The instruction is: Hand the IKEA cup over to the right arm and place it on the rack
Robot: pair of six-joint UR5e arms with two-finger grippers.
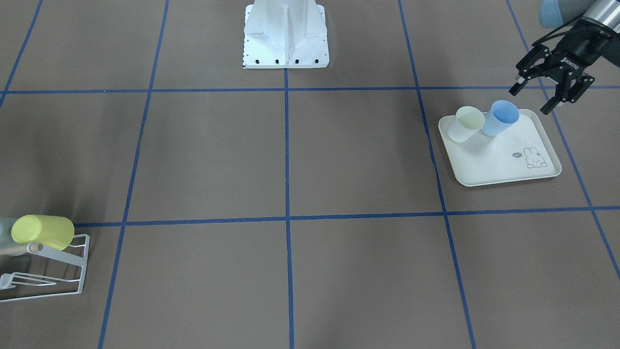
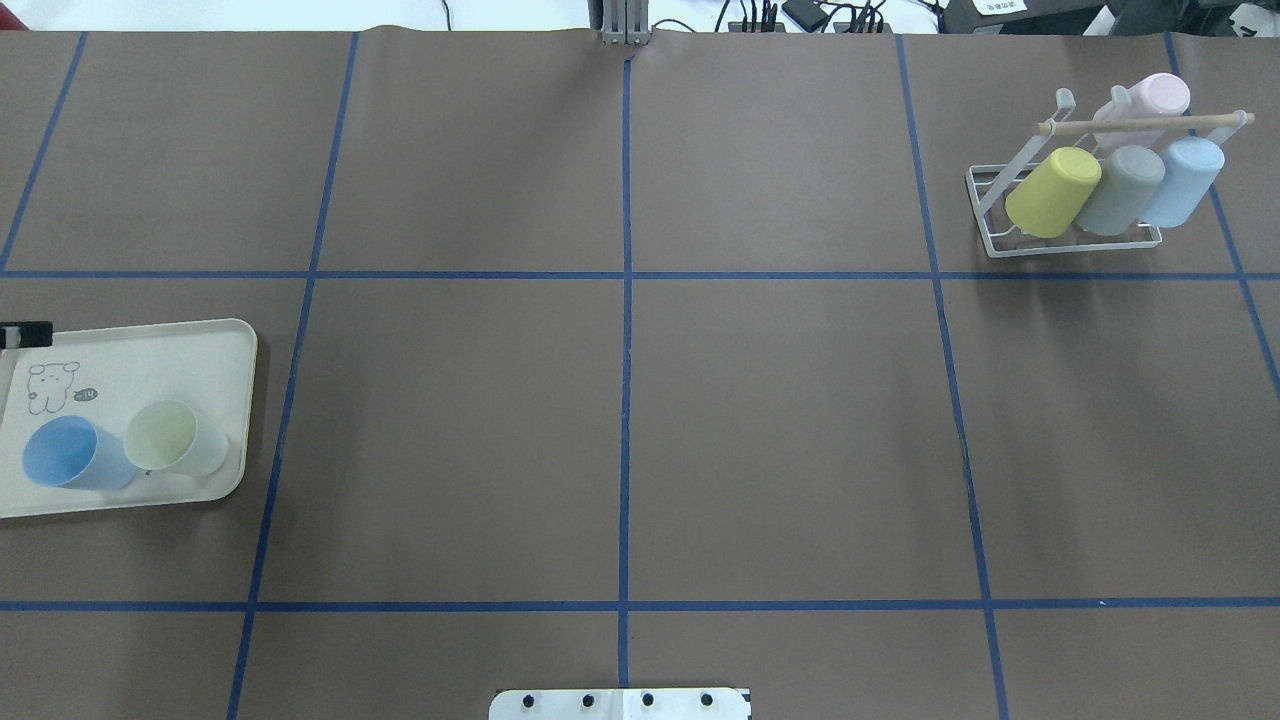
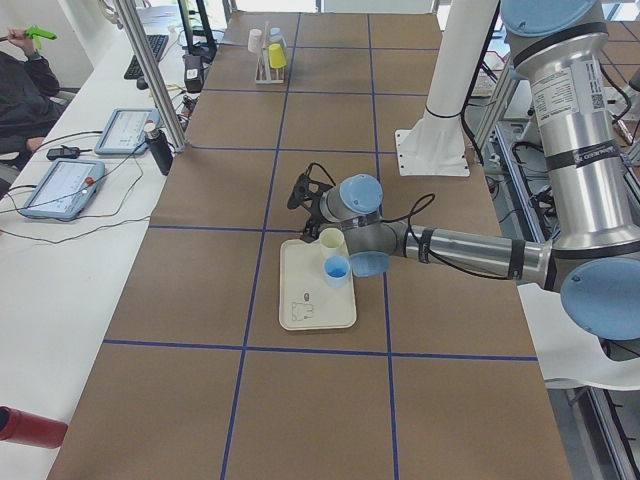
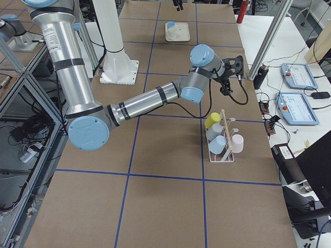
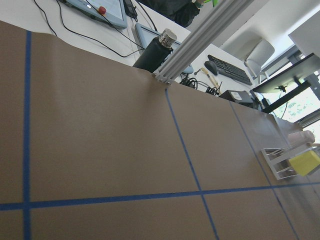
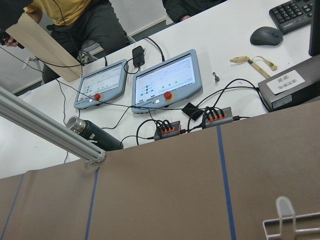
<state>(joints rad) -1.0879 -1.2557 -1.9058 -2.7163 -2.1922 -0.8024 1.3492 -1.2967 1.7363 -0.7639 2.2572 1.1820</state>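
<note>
- Plainly, I am at the first step, the pick-up from the tray (image 1: 499, 165); nothing has been handed over yet.
- My left end effector (image 1: 529, 101) hangs just beside the tray's far corner, fingers spread wide and holding nothing.
- Two cups stand upright on the tray, touching or nearly so: a blue cup (image 1: 500, 118) and a pale cup (image 1: 466, 124). The blue one is nearer my fingers, so I judge it the likelier pick (either would fit the task).
- My right end effector (image 4: 235, 66) waits above the desk (image 2: 780, 420) near the rack (image 2: 1074, 247). It shows only in the side view, and it is wide open.
- The rack already carries four cups on its prongs.
- Next, I think, my left fingers must come down around one cup's wall without knocking its neighbour, close, lift, and carry it towards mid-desk, gripping so that bare wall is left for the right end effector to take.
</note>
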